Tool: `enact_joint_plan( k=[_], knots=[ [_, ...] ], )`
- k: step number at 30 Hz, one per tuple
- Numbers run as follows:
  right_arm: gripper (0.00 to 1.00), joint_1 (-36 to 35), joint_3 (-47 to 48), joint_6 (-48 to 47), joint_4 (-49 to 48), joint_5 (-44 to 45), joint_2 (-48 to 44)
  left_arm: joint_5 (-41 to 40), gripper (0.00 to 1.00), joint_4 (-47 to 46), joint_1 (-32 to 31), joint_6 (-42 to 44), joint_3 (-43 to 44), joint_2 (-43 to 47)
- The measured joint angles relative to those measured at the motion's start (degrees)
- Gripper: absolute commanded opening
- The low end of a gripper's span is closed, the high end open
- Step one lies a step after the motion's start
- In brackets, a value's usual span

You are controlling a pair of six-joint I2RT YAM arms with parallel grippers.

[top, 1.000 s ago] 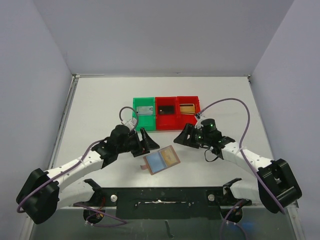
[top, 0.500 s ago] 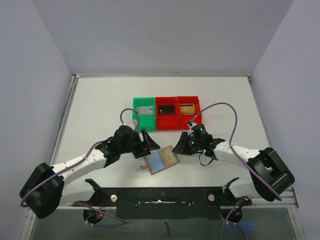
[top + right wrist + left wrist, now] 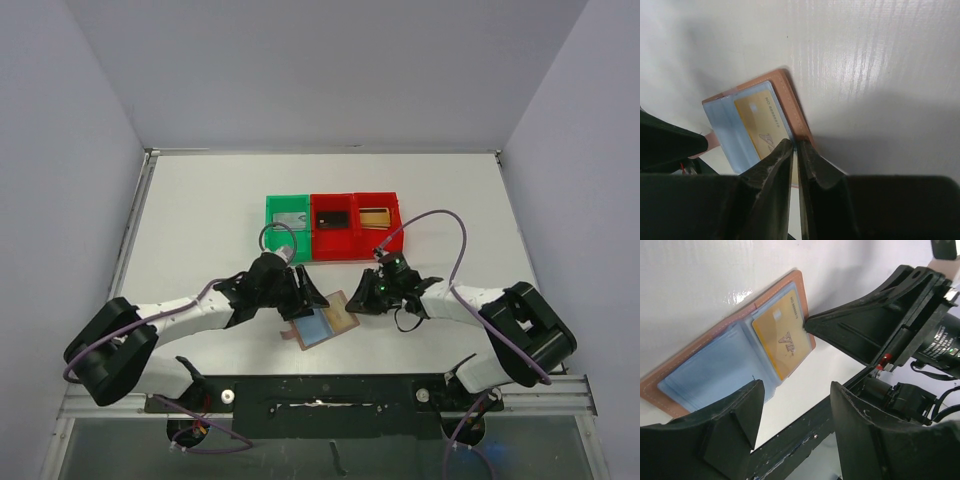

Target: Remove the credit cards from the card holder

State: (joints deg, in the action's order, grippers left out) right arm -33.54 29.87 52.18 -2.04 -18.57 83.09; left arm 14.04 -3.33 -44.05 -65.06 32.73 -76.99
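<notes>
— Brown leather-like card holder (image 3: 322,322), where?
— Open on the white surface (image 3: 200,220), a gold card (image 3: 781,335) in its blue pocket, print unreadable.
— Pincers?
— The left pincer (image 3: 796,390) is wide; the right pincer (image 3: 795,145) is nearly closed at its edge.

The gold card (image 3: 779,335) in the card holder (image 3: 705,367) shows large letters "VI" and unreadable embossed digits.

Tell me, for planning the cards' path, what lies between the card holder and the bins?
The pincers, over bare white table, in the top view, between the card holder and the bins.
</notes>
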Motion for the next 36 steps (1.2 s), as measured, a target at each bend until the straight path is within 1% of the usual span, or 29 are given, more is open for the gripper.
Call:
enact_joint_plan(
  k=[4,15,21,24,27,36],
  knots=[
    [0.13,-0.11,-1.68,2.12,-2.62,0.15,-0.28,-0.42,0.49,-0.44,-1.42,-0.87,0.15,-2.38],
    [0.14,-1.16,-8.48,9.29,-14.95,-0.48,-1.07,-1.73,0.38,-3.34,-2.60,-4.83,0.15,-8.11],
    [0.15,-1.18,-8.79,10.25,-15.52,-0.46,-1.07,-4.42,0.37,-2.29,-2.91,-4.98,0.09,-8.22],
    [0.15,-1.18,-8.79,10.34,-15.50,-0.46,-1.07,-5.27,0.33,-1.99,-2.99,-5.07,-0.15,-8.22],
    [0.15,-1.22,-8.79,10.47,-15.50,-0.46,-1.07,-5.29,0.30,-2.91,-3.10,-5.35,-1.01,-8.24],
    [0.15,-2.43,-8.79,10.62,-15.72,-0.46,-1.03,-4.79,0.30,-6.95,-3.61,-6.84,-1.70,-10.16]
  ],
)
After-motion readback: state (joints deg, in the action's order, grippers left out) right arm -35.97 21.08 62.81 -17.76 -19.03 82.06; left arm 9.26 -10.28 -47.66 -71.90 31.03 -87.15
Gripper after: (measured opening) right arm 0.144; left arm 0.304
